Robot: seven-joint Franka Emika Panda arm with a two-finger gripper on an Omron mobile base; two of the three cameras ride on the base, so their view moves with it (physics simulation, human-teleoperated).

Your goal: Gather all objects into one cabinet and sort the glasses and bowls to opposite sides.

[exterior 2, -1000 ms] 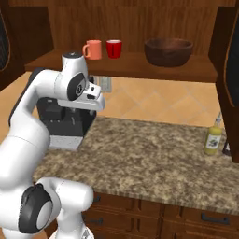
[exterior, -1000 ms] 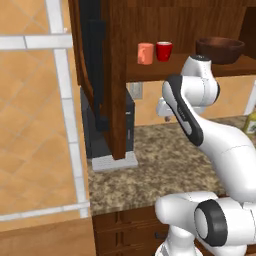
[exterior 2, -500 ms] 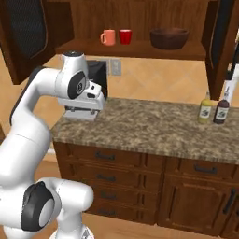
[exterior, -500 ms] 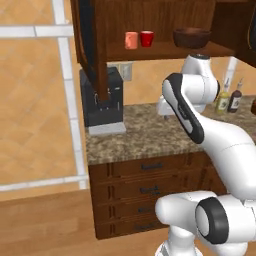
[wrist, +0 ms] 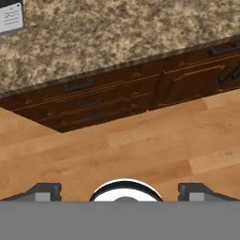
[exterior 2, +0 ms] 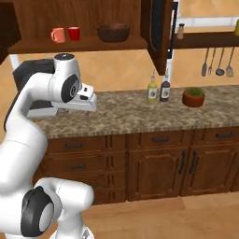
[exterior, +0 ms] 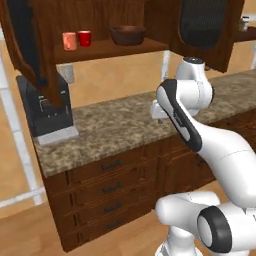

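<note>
1. Hand view looks down along the gripper (wrist: 120, 190): its two dark finger tips (wrist: 44, 191) sit far apart at the bottom corners, spread wide with nothing between them.
2. Beyond the tips lies a light wooden floor (wrist: 140, 145), then a row of dark brown drawers (wrist: 89, 101) with black bar handles under the edge of a speckled granite counter (wrist: 108, 37).
3. At the top left corner of that view a grey-white plate (wrist: 10, 18) carries dark lines of print, too small to read.
4. Right base view shows the hand held over the floor in front of the counter, clear of the shelf and touching nothing.
5. Above the counter, the open cabinet (exterior: 100, 47) holds the task's things on its one shelf: the salmon-pink cup (exterior: 69, 40) and the red cup (exterior: 84, 38) stand just beside each other towards the left end.
6. The wide dark brown bowl (exterior: 128, 35) sits apart from the cups, towards the right end of the same shelf.
7. A dark coffee machine (exterior: 44, 107) stands on the counter beneath the cups, partly behind the open left door.
8. Farther right on the counter stand two bottles (exterior 2: 158, 87), one yellowish with a pale label and one dark; neither label can be read.
9. A small potted plant (exterior 2: 193, 96) sits beside them, and utensils (exterior 2: 217, 63) hang on the wall above.
</note>
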